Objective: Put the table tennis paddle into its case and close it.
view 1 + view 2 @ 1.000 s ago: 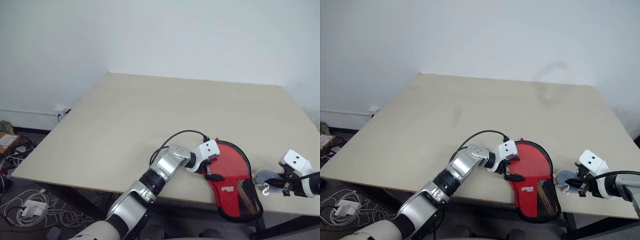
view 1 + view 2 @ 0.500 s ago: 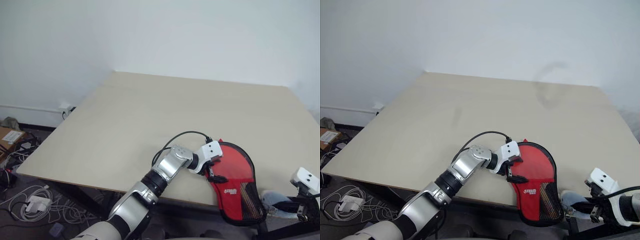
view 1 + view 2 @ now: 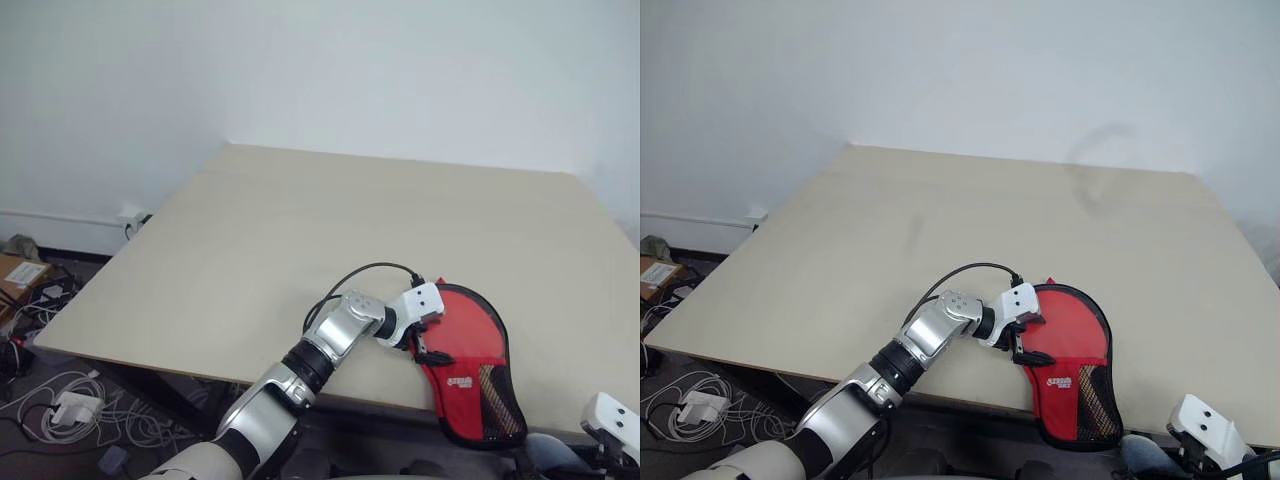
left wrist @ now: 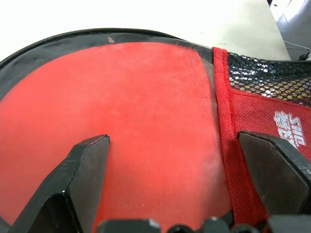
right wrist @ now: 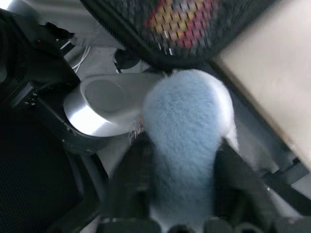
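The red case (image 3: 462, 352) lies flat at the table's front edge, its black mesh end (image 5: 184, 24) hanging over the edge. My left gripper (image 4: 172, 143) is open, and its black fingers (image 4: 82, 179) rest wide apart on the case. Between them lies a smooth red round face (image 4: 121, 116) inside the black trim. I cannot tell whether it is the table tennis paddle behind a window. A striped handle shows through the black mesh. My right gripper (image 5: 181, 145) is out past the table's edge, at the bottom right, with a pale blue fluffy ball (image 5: 187, 126) right at it.
The pale wooden table (image 3: 350, 230) stretches back to a white wall. Cables and a power strip (image 3: 70, 410) lie on the floor at the left, near a cardboard box (image 3: 20, 272). A silver metal part (image 5: 97, 107) sits under the table's edge.
My right arm has pulled back past the table's front edge, the blue fluffy ball going with it. The left gripper has stayed on the case.
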Action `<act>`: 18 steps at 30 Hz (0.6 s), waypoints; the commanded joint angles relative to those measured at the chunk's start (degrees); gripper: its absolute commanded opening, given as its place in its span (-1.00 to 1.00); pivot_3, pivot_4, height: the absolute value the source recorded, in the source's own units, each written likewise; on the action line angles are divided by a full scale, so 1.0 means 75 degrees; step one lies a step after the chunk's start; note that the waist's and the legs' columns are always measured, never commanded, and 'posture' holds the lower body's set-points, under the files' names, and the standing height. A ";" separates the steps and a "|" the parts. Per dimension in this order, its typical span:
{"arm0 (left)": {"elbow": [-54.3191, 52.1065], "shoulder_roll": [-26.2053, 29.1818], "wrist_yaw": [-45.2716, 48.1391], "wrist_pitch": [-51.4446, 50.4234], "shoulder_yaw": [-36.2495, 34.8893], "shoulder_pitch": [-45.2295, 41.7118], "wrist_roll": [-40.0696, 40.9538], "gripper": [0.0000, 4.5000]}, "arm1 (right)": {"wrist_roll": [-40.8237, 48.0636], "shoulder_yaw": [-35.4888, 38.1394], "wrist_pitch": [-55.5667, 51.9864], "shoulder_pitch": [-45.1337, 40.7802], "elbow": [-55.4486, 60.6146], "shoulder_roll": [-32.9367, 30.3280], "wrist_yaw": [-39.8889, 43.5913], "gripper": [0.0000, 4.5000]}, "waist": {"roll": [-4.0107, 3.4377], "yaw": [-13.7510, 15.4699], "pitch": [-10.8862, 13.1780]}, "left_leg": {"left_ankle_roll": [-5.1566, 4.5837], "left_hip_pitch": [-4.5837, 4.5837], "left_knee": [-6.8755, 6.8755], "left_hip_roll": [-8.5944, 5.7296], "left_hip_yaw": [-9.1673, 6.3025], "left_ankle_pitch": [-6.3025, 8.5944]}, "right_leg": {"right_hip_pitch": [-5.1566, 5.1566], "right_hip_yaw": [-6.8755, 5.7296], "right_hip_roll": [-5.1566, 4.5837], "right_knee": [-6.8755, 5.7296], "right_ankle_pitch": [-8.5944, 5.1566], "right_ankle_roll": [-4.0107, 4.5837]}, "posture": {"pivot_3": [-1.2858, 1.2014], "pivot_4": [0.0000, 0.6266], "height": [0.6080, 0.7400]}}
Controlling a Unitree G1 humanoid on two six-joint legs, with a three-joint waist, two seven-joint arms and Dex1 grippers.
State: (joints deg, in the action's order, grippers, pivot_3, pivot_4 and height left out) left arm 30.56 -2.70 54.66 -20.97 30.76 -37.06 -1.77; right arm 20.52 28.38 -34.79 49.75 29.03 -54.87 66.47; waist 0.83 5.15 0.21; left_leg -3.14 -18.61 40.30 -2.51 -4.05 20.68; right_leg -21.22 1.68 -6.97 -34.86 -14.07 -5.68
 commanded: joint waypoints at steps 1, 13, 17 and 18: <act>0.0691 0.0165 -0.0059 -0.0103 0.0153 0.0137 -0.0294 1.00 | 0.0424 0.0475 -0.0347 -0.0347 -0.0043 -0.0013 0.0141 0.37 | -0.0001 -0.0012 0.0000 | 0.0000 0.0001 0.0000 0.0000 0.0000 0.0000 | -0.0001 0.0001 0.0001 -0.0001 0.0001 0.0001 | 0.03 -1.00 0.64; 0.0051 0.0458 0.0633 -0.0303 -0.1172 -0.0375 0.0825 1.00 | 0.2384 0.1722 -0.2178 -0.3267 -0.0219 0.0209 -0.0912 0.85 | -0.0034 -0.0207 0.0030 | 0.0003 -0.0015 -0.0005 0.0009 0.0009 -0.0002 | -0.0026 0.0006 0.0015 -0.0009 0.0012 0.0019 | 0.03 -1.00 0.64; -0.1302 0.1398 0.1253 -0.0646 -0.1604 -0.0372 0.1295 1.00 | 0.2233 0.0798 -0.1635 -0.5035 -0.0500 0.1303 -0.2247 0.85 | -0.0048 -0.0320 0.0076 | 0.0068 -0.0053 -0.0011 0.0011 0.0018 -0.0041 | -0.0073 0.0021 0.0018 -0.0021 0.0021 0.0032 | 0.03 -1.00 0.64; -0.1590 0.1678 0.1337 -0.0759 -0.1683 -0.0327 0.1357 1.00 | 0.2123 0.0577 -0.1474 -0.5241 -0.0529 0.1542 -0.2464 0.85 | -0.0061 -0.0332 0.0069 | 0.0074 -0.0063 -0.0013 0.0007 0.0019 -0.0045 | -0.0088 0.0028 0.0016 -0.0031 0.0021 0.0032 | 0.03 -1.00 0.64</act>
State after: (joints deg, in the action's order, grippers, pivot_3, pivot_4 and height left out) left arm 23.73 8.52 63.13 -25.86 20.25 -38.64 6.42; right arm 37.08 34.58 -48.28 12.12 25.05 -44.39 50.98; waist 0.37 2.66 0.73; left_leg -2.52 -19.30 40.21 -2.45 -3.90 20.31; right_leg -22.10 1.92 -6.83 -35.15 -13.90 -5.41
